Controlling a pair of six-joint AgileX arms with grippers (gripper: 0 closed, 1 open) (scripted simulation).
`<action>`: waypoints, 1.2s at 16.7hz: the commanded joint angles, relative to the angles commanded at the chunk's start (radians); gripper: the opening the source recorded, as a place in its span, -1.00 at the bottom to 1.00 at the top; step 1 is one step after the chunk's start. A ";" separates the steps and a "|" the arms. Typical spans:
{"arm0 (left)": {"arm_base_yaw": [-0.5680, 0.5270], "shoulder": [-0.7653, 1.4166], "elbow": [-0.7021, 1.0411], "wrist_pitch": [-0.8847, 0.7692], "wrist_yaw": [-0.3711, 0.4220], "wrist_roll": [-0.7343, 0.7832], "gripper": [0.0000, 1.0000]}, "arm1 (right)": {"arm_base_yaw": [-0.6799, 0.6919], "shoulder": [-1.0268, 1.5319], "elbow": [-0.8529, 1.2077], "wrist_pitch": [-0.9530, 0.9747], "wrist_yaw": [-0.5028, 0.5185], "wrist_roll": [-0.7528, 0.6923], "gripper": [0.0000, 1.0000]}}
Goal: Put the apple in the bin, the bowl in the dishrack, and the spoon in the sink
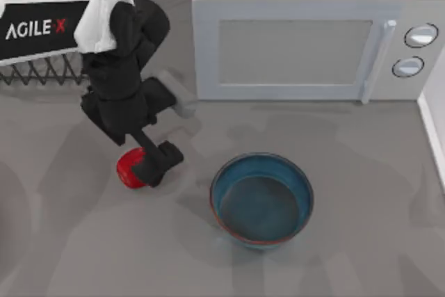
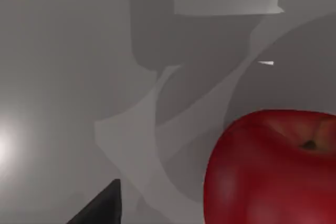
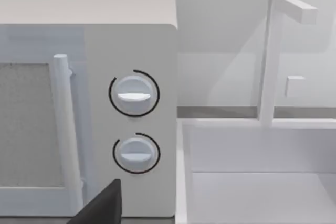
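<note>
The red apple [image 1: 126, 167] lies on the grey counter, left of the bowl. My left gripper [image 1: 144, 170] is down over it, open, with one dark finger [image 1: 160, 161] on the apple's right side. Close up in the left wrist view, the apple [image 2: 262, 171] sits beside a finger [image 2: 100, 211]. The teal-blue bowl [image 1: 261, 199] stands upright and empty at the middle front. The black wire dishrack [image 1: 42, 73] is at the back left, partly hidden under my left arm. A finger [image 3: 100, 208] of my open right gripper faces the white sink [image 3: 262, 192]. The spoon and the bin are out of view.
A white microwave [image 1: 306, 39] with two dials [image 3: 134, 95] fills the back of the counter, its door shut. The sink's edge [image 1: 434, 130] runs along the right side, with a white faucet [image 3: 270, 56] behind it. Bare grey counter lies around the bowl.
</note>
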 joint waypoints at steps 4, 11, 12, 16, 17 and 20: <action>-0.005 0.035 -0.066 0.095 0.001 -0.003 1.00 | 0.000 0.000 0.000 0.000 0.000 0.000 1.00; -0.005 0.035 -0.066 0.095 0.001 -0.003 0.40 | 0.000 0.000 0.000 0.000 0.000 0.000 1.00; -0.005 0.035 -0.066 0.095 0.001 -0.003 0.25 | 0.000 0.000 0.000 0.000 0.000 0.000 1.00; -0.005 0.035 -0.066 0.095 0.001 -0.003 -0.36 | 0.000 0.000 0.000 0.000 0.000 0.000 1.00; -0.005 0.035 -0.066 0.095 0.001 -0.003 -0.51 | 0.000 0.000 0.000 0.000 0.000 0.000 1.00; -0.005 0.035 -0.066 0.095 0.001 -0.003 -0.96 | 0.000 0.000 0.000 0.000 0.000 0.000 1.00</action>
